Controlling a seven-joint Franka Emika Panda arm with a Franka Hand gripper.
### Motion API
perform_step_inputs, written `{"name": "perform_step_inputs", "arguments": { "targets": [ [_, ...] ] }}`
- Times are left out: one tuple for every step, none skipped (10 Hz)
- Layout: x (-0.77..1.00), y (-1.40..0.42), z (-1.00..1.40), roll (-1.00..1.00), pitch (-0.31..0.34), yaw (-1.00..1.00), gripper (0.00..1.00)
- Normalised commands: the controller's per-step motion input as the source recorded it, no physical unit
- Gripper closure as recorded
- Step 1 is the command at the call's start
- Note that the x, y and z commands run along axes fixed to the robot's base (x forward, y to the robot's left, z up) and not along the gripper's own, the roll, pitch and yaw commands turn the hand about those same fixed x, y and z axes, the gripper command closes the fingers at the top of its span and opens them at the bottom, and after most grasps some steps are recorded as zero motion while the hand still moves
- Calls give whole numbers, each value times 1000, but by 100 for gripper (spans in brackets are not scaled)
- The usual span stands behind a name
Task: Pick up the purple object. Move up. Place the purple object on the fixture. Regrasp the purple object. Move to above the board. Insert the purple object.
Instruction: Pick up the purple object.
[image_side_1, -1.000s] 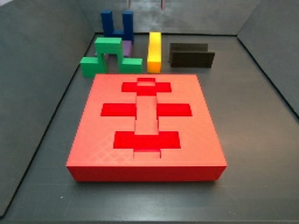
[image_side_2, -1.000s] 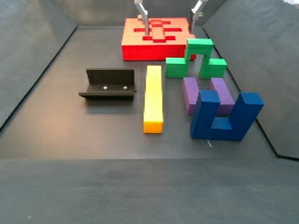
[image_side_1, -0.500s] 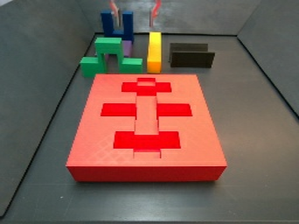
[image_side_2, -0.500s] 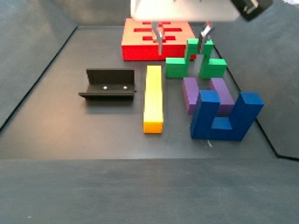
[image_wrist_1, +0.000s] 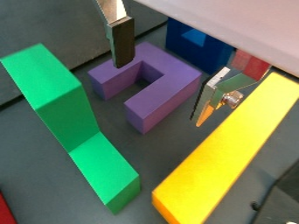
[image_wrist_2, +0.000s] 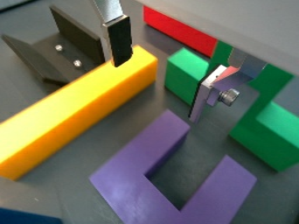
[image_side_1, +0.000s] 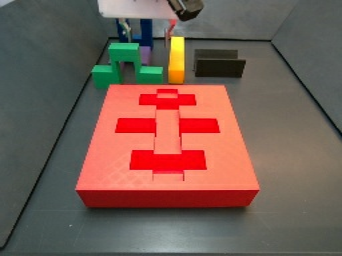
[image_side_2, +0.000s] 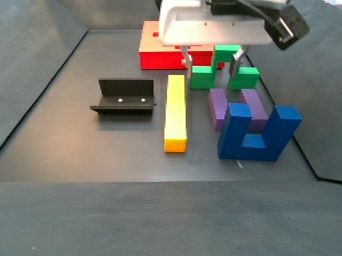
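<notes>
Hovering open hand (image_wrist_1: 163, 74) above purple object (image_wrist_1: 146, 87)

— What does the tool (image_wrist_1: 163, 74) look like on my feed?

— In both wrist views I see two flat silver finger plates with dark pads (image_wrist_2: 118, 39). One plate carries a silver screw and a small red reflection (image_wrist_2: 229, 72) near its top.

— And the body above it?

— In both side views I get a white housing (image_side_2: 201, 20) over the fingers, with a black part (image_side_2: 278, 22) mounted on one side of it.
</notes>
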Motion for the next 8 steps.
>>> {"name": "perform_step_inputs", "arguments": {
  "targets": [
    [-86,0,-340,-69,-80,0,0],
    [-120,0,-334,-36,-66,0,0],
    [-197,0,-294,-33,-61,0,0],
    [-200,0,-280,-40,-69,0,0],
    [-171,0,-249,-46,-64,0,0],
    [-129,0,-209,-36,-54,0,0],
    [0,43,-191,-13,-33,29,0],
    [0,29,-151,-9,-13,43,0]
  ]
}}
